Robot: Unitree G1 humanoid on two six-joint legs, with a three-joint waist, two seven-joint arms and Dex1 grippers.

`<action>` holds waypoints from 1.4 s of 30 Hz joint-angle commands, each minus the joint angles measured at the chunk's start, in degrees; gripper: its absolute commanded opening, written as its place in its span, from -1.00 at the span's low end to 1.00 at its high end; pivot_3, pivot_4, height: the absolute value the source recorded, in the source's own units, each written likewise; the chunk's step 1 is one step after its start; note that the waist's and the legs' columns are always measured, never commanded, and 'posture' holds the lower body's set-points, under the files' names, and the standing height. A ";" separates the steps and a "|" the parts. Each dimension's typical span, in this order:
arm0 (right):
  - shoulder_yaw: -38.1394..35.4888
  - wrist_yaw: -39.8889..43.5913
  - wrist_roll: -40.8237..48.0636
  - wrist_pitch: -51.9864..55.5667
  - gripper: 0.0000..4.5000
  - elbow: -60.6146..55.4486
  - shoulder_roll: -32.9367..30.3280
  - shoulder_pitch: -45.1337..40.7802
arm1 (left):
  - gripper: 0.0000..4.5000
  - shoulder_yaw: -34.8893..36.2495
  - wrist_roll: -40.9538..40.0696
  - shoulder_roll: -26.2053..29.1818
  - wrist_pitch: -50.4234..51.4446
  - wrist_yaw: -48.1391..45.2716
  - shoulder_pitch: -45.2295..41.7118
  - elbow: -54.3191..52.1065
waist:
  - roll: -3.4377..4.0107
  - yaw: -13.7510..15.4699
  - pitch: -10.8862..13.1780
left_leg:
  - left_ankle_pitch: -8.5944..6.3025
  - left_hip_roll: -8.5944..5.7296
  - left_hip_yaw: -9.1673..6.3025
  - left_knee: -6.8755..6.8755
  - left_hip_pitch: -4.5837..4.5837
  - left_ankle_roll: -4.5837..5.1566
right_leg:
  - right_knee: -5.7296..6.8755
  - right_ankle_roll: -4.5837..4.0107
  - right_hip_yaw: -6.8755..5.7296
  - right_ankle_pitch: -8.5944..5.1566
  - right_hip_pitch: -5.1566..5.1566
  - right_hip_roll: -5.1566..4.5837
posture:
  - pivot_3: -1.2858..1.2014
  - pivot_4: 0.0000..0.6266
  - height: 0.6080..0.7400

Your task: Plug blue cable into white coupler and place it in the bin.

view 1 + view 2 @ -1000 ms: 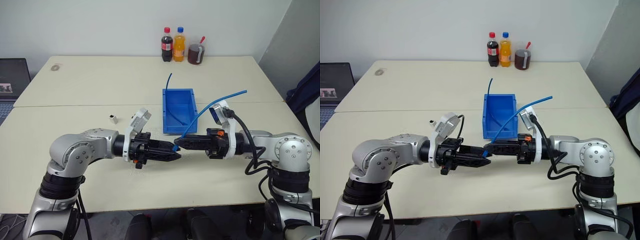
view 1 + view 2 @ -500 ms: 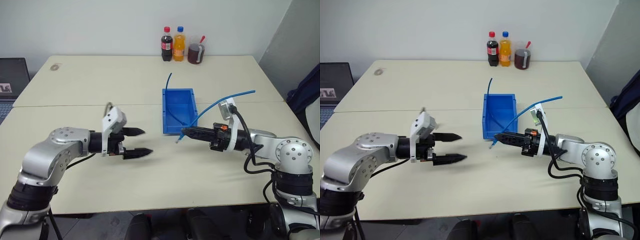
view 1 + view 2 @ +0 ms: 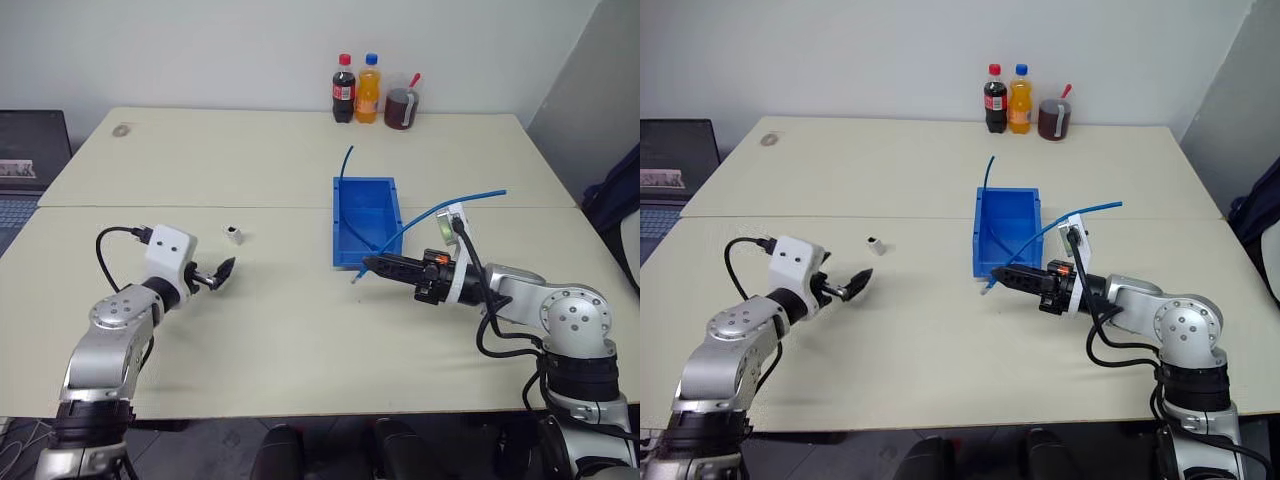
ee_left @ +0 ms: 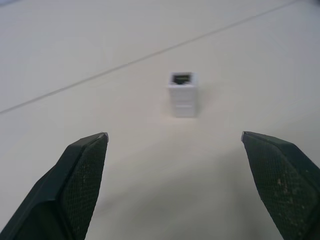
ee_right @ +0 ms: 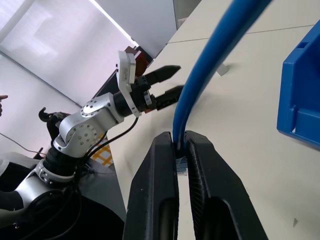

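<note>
The left gripper (image 4: 175, 137) is wide open and holds nothing; the white coupler (image 4: 183, 93) sits at its 12 o'clock. The right gripper (image 5: 181, 145) pinches the blue cable (image 3: 440, 211) near the bin (image 3: 343, 243).

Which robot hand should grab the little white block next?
The left. Its left gripper is open, empty and aimed at the white coupler just ahead. The right gripper is shut on the blue cable, near the bin.
</note>
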 commanded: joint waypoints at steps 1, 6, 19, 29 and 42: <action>-0.59 0.44 -0.25 -1.35 -0.99 -0.71 -0.33 -1.23 | 0.99 0.27 0.04 -0.97 -6.41 -3.33 -5.13 8.75 | -0.01 0.04 -0.01 | 0.00 0.00 0.01 -0.01 -0.01 0.00 | -0.03 0.00 0.00 0.00 0.00 0.00 | 0.03 -0.52 1.00; -0.95 0.47 -0.66 -1.04 -0.99 -1.32 -1.33 -0.52 | 0.99 -2.21 1.21 -1.34 -12.91 -10.47 -11.94 22.04 | -0.01 0.07 -0.01 | 0.00 0.00 0.04 -0.03 -0.07 0.00 | -0.16 -0.23 -0.02 0.14 0.02 -0.01 | 0.03 -0.52 1.00; -2.26 -1.20 -0.30 -1.29 -0.99 -2.65 -1.33 0.21 | 0.75 -7.69 6.69 -2.56 -22.45 -21.23 -26.40 48.35 | -0.03 -0.08 -0.02 | 0.00 0.00 0.07 -0.03 -0.10 0.00 | -0.17 -0.24 -0.21 0.18 0.00 0.04 | 0.03 -0.52 1.00; -2.77 -2.09 -0.03 -1.35 -0.99 -3.67 -1.45 1.17 | -0.22 -6.56 6.75 -0.11 -22.78 -23.43 -24.71 50.01 | -0.03 -0.23 -0.02 | 0.00 0.02 0.05 -0.01 -0.02 0.00 | 0.00 -0.23 -0.19 0.17 0.01 0.06 | 0.03 -0.52 1.00; 0.72 2.13 -5.36 -3.58 -0.99 -3.31 -4.10 -0.83 | -0.61 -13.01 1.88 -0.87 -17.09 -43.57 -20.83 28.23 | -0.03 -0.06 -0.02 | 0.00 0.01 0.07 0.01 -0.01 0.00 | 0.11 -0.17 -0.18 0.13 0.00 0.07 | 0.03 -0.52 1.00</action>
